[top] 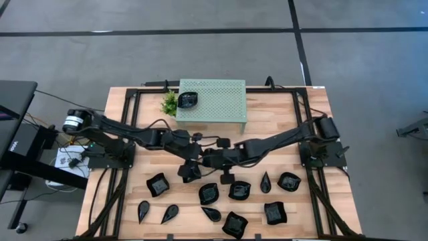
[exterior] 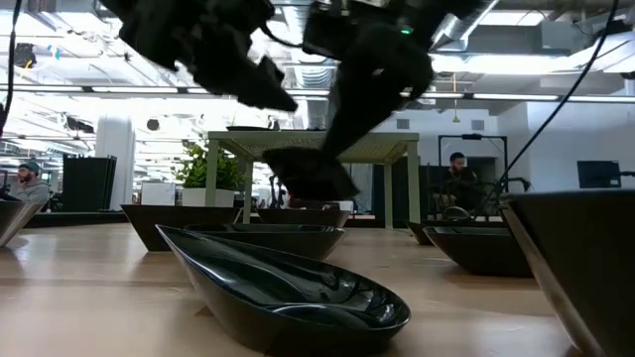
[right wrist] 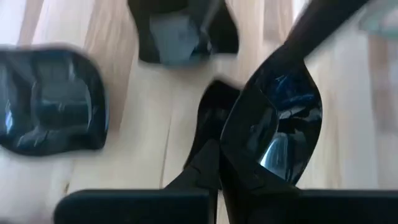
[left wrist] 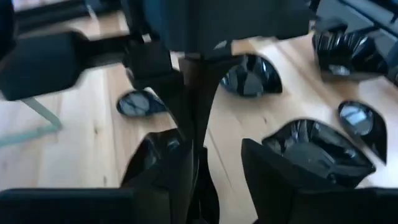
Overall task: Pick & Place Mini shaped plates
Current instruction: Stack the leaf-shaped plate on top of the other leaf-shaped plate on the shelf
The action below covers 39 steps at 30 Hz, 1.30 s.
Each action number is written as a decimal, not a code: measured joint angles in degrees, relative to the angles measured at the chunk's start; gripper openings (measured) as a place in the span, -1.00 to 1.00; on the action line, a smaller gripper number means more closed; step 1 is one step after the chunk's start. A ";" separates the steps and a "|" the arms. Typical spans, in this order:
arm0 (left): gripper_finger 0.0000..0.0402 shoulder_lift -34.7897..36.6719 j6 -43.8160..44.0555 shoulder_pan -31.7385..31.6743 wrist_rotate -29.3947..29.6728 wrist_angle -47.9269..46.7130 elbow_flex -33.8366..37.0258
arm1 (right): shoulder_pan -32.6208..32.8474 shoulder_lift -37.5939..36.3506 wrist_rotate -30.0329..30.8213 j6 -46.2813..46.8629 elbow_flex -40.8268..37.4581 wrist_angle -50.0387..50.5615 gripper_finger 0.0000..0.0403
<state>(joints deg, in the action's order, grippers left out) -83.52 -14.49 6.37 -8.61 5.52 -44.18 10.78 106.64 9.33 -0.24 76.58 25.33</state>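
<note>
While both my arms reach in over the middle of the table (top: 281,127), my right gripper (right wrist: 249,177) has its fingers pinched on a glossy black plate (right wrist: 277,121), lifted clear of the wood. My left gripper (left wrist: 214,171) is just beside it, fingers spread, holding nothing. From above, the two grippers sit close together, left (top: 189,172) and right (top: 226,177), above the row of plates. The other mini shaped plates (top: 239,191) lie scattered across the near half of the table: wavy squares, roundish ones, teardrops. One more black plate (top: 188,100) rests on the left end of the mint-green perforated stand (top: 217,100), next to a small green plant (top: 170,103).
</note>
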 joint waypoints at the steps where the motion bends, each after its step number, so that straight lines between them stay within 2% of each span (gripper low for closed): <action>1: -0.28 -0.76 0.16 0.02 0.01 -0.19 0.00 | -0.07 0.66 0.01 -0.28 1.25 0.30 -0.98; 9: -0.35 -3.70 1.54 0.01 0.15 -1.00 0.15 | -0.39 2.46 0.15 -4.30 5.35 3.09 -0.99; 15: -0.50 -3.24 1.68 -0.03 3.14 -1.04 0.17 | -0.48 2.18 0.12 -4.94 5.35 2.92 -0.99; 21: -0.64 -3.27 1.65 -0.13 3.24 -1.16 0.17 | -0.53 2.18 0.14 -8.29 5.35 2.43 -1.00; 27: -0.94 -3.25 1.53 0.01 3.36 -1.27 0.17 | -0.78 2.18 0.05 -9.26 5.35 1.63 -0.98; 31: -0.96 -3.24 1.50 0.02 3.46 -1.36 0.17 | -1.07 2.18 -0.02 -9.53 5.35 1.64 -0.97; 34: -0.97 -3.26 1.50 0.09 3.48 -1.48 0.17 | -1.13 2.18 -0.03 -12.20 5.35 1.61 -0.89; 39: -0.97 -3.24 1.74 1.15 3.48 -1.59 0.17 | -1.11 2.18 -0.03 -13.35 5.59 0.88 -0.64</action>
<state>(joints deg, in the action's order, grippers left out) -86.76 -12.75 7.52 -5.13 3.92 -44.01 9.67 108.81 9.30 -13.59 82.17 26.21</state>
